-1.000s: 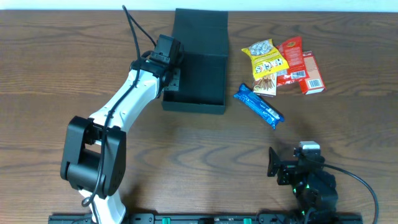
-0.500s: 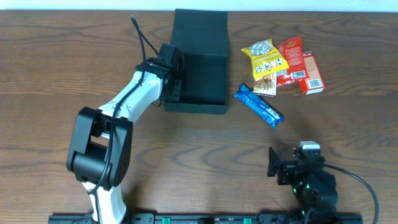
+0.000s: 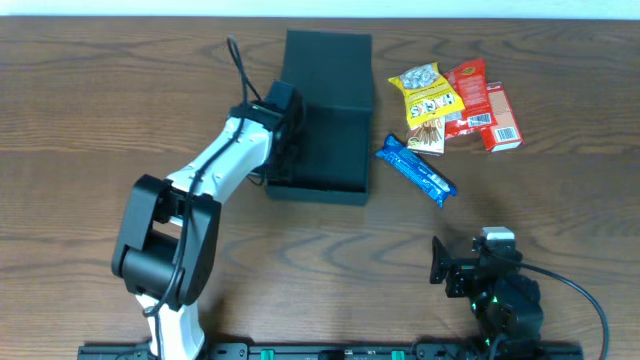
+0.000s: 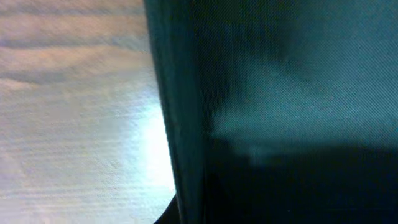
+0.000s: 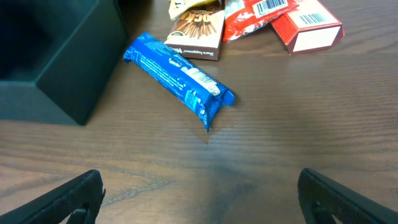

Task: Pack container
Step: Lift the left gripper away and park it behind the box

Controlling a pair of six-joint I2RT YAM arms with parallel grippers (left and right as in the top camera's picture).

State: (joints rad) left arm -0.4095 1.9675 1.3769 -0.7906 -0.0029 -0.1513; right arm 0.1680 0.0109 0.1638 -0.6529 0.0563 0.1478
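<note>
The container (image 3: 335,120) is a dark rectangular box standing open at the table's middle back, its flap lid (image 3: 328,55) laid back behind it. My left gripper (image 3: 288,128) is at the box's left wall and shut on that wall. In the left wrist view the wall's teal edge (image 4: 180,124) runs straight down toward the jaws, with the dark inside to its right; the fingertips themselves barely show. My right gripper (image 3: 474,260) hovers at the front right, open and holding nothing (image 5: 199,193). The box's near right corner (image 5: 56,74) shows ahead of it.
Snacks lie right of the box: a blue bar (image 3: 416,170) (image 5: 179,79) nearest, then a yellow packet (image 3: 427,92), a brown stick box (image 5: 200,31), a red packet (image 3: 466,85) and a small red carton (image 3: 502,118) (image 5: 308,28).
The left gripper closed on the box's left wall, and arm and box have shifted slightly toward the front. The right arm has not moved.
</note>
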